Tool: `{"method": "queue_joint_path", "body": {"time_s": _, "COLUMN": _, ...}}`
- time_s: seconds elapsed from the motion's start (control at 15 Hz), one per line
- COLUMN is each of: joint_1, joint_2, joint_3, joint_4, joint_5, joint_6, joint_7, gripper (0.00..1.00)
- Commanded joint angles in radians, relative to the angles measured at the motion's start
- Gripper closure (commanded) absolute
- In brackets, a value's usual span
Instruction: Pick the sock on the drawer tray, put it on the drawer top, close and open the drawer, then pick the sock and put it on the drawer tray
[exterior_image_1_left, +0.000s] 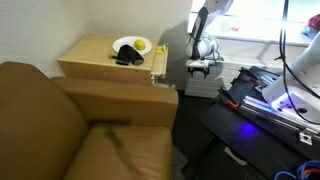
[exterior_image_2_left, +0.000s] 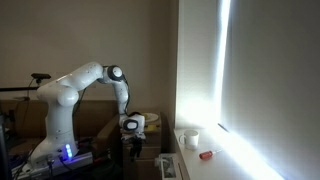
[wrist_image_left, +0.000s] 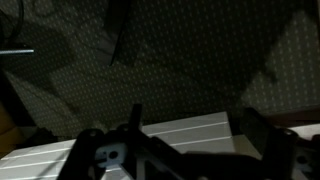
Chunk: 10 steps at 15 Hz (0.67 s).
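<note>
The black sock is lying on the drawer top, well apart from the gripper, which is hanging with its fingers spread.

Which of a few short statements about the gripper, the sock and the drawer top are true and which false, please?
1. The gripper hangs beside the drawer unit, not above the drawer top. True.
2. The gripper is shut on the sock. False: in the wrist view its fingers stand apart with nothing between them, and the dark sock lies on the drawer top.
3. A white plate sits on the drawer top. True.
4. The couch is blue. False: the couch is brown.
</note>
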Motion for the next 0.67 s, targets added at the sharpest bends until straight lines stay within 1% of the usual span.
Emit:
{"method": "queue_joint_path", "body": {"time_s": 0.0, "joint_1": -0.034, "joint_2": -0.126, "joint_3": -0.019, "joint_4": -0.081, "joint_5": -0.025, "joint_6": 0.057, "joint_7": -0.046, "gripper": 0.00}}
{"method": "queue_joint_path", "body": {"time_s": 0.07, "joint_1": -0.029, "joint_2": -0.176, "joint_3": -0.037, "joint_4": -0.116, "joint_5": -0.026, "joint_6": 0.087, "joint_7": -0.055, "gripper": 0.00}}
{"method": "queue_joint_path", "body": {"time_s": 0.13, "joint_1": -0.035, "joint_2": -0.212, "joint_3": -0.040, "joint_4": -0.141, "joint_5": -0.031, "joint_6": 0.130, "joint_7": -0.083, "gripper": 0.00}}
{"method": "queue_joint_path", "body": {"time_s": 0.27, "joint_1": -0.103, "joint_2": -0.330, "joint_3": 0.009, "joint_4": -0.194, "joint_5": -0.042, "joint_6": 0.189, "joint_7": -0.195, "gripper": 0.00}}
{"method": "queue_joint_path", "body": {"time_s": 0.33, "joint_1": -0.124, "joint_2": -0.387, "joint_3": 0.028, "joint_4": -0.218, "joint_5": -0.048, "joint_6": 0.195, "joint_7": -0.246, "gripper": 0.00}}
{"method": "queue_joint_path", "body": {"time_s": 0.4, "joint_1": -0.153, "joint_2": -0.445, "joint_3": 0.053, "joint_4": -0.243, "joint_5": -0.053, "joint_6": 0.177, "joint_7": -0.304, "gripper": 0.00}}
{"method": "queue_joint_path", "body": {"time_s": 0.47, "joint_1": -0.164, "joint_2": -0.507, "joint_3": 0.069, "joint_4": -0.269, "joint_5": -0.057, "joint_6": 0.143, "joint_7": -0.353, "gripper": 0.00}}
{"method": "queue_joint_path", "body": {"time_s": 0.6, "joint_1": -0.190, "joint_2": -0.629, "joint_3": 0.117, "joint_4": -0.336, "joint_5": -0.055, "joint_6": 0.119, "joint_7": -0.441, "gripper": 0.00}}
